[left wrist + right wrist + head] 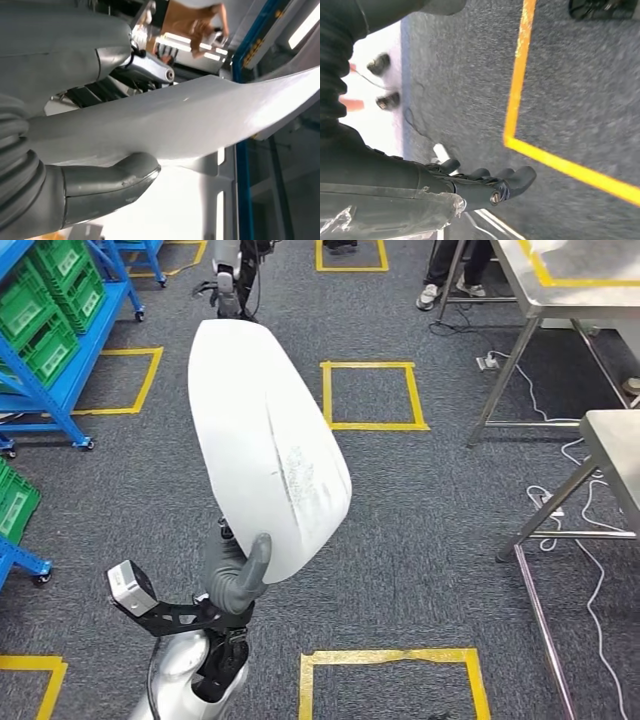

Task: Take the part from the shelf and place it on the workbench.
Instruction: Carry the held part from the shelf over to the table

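Grey carpet [423, 500], yellow tape squares. Steel workbench [581, 285] well ahead-right of left hand [234, 575]. White curved part [264, 440] off shelf [53, 350], clamped by thumb, carried upright. Placement pending. Right hand [490, 182] slack, empty, fingers extended.

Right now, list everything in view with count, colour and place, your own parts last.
part: one, white, curved panel, held up over the carpet
shelving racks: blue, at the left, holding green crates
workbenches: two, metal, at the right
floor squares: several, yellow tape outlines on the grey carpet
cables: white, on the floor under the benches
person: one, legs and shoes by the far bench
left robot hand: grey, grips the part's lower edge, thumb on its face
right robot hand: dark, hangs over the carpet, fingers apart, holding nothing
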`<action>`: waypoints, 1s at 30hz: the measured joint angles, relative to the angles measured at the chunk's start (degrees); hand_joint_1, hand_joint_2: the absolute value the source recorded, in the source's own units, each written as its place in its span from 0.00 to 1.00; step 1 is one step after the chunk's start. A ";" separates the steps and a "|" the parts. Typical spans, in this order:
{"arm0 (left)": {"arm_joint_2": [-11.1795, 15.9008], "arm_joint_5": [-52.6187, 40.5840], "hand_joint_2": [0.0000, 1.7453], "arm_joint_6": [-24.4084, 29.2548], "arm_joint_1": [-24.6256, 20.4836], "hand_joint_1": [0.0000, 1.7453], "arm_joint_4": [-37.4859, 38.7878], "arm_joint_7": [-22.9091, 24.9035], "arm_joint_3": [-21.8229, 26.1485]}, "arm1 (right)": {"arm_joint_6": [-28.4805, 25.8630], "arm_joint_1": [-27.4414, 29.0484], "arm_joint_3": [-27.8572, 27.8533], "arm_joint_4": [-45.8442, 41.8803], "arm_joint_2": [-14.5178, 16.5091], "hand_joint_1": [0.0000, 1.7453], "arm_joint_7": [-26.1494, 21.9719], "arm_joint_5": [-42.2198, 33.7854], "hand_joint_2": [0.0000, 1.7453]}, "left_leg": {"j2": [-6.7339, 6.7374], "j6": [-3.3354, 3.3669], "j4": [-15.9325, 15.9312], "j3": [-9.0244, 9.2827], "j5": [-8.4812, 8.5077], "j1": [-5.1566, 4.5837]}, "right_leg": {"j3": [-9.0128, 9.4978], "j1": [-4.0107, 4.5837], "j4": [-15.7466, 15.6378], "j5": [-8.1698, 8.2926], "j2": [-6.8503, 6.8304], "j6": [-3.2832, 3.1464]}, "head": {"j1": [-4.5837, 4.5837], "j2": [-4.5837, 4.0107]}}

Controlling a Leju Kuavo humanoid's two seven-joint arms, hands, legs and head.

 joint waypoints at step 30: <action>0.09 0.40 1.00 -0.21 -0.29 0.94 0.58 0.27 -0.89 | -0.33 -0.20 -0.38 -0.01 -0.06 0.00 -0.30 -0.73 1.00 | 1.24 0.21 -1.08 0.11 1.22 -0.07 | 0.24 0.29 0.14 -0.37 -0.56 0.28 | 0.04 0.00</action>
